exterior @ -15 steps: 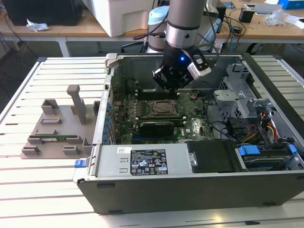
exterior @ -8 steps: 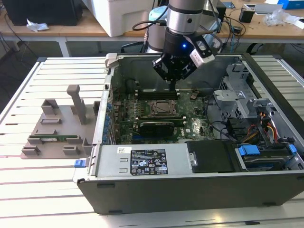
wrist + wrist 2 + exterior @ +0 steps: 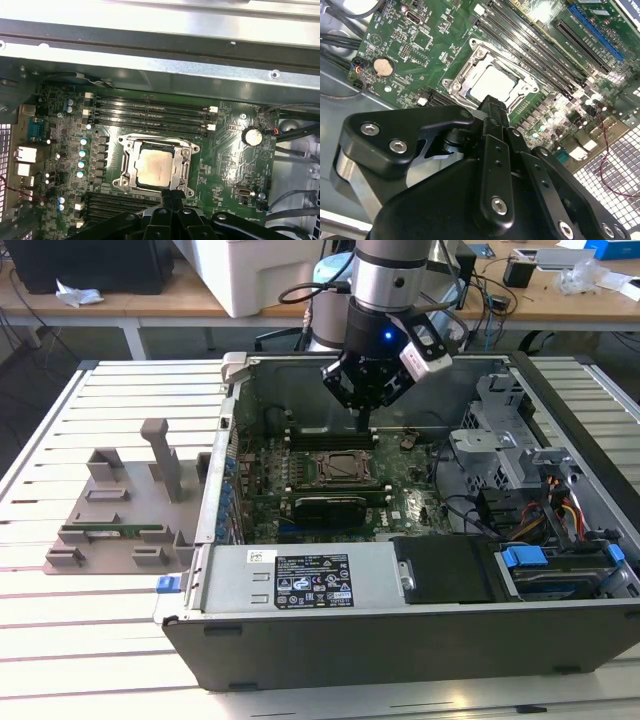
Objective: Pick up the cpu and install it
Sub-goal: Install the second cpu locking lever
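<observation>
One cpu (image 3: 154, 167), square with a dull silver metal top, lies flat inside the socket frame (image 3: 156, 145) on the motherboard (image 3: 225, 160); it also shows in the second wrist view (image 3: 493, 83). Gripper (image 3: 172, 196) is above the socket, fingers pressed together, holding nothing. One coin battery (image 3: 252, 136) sits on the board. The exterior view shows the open computer case (image 3: 330, 630), the arm's gripper (image 3: 365, 418) over the board and one grey fixture (image 3: 120, 510) beside the case on the exterior view's left.
</observation>
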